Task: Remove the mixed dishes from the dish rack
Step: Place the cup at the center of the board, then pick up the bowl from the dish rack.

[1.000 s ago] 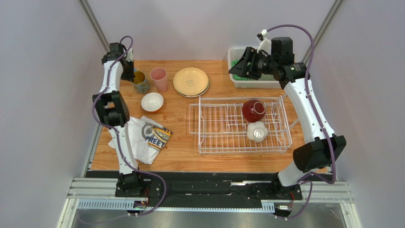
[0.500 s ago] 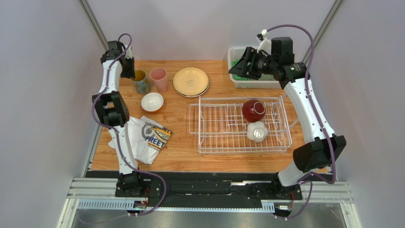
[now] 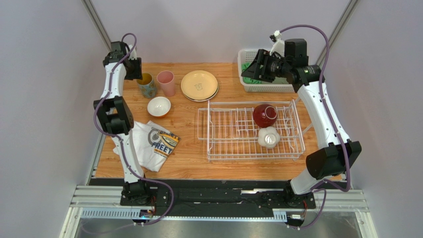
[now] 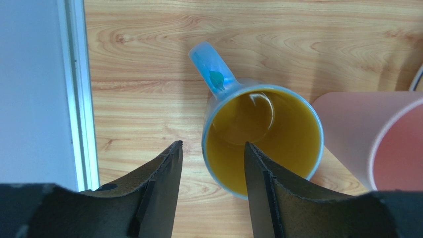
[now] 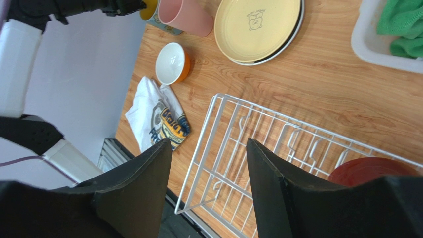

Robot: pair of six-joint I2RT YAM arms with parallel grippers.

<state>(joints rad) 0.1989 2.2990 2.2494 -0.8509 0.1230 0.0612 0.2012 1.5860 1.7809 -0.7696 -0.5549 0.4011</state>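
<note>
On the wooden table [image 3: 198,148], far left corner: left gripper [image 4: 212,145] above the light-blue mug [image 4: 278,134]
Left gripper: fingers spread, one on each side of the mug's near wall, one over the bare wood and one over the yellow inside; contact cannot be told; mug upright on the table with its handle pointing away from the pink cup [image 3: 166,82] just beside it. Right gripper [image 5: 208,143]: fingers spread, nothing between them, held high near the white plastic basket [image 3: 268,88] of green cloths [image 5: 402,25]. Dish rack [image 3: 250,157]: right of centre, holding a dark red bowl [image 3: 264,115] and, nearer the arms, a small white bowl [image 3: 268,137], both at its right end. Out on the table: stacked tan plates [image 3: 199,85] beside the pink cup, orange bowl [image 3: 159,106] upright, printed T-shirt [image 3: 156,144] at the left edge
</note>
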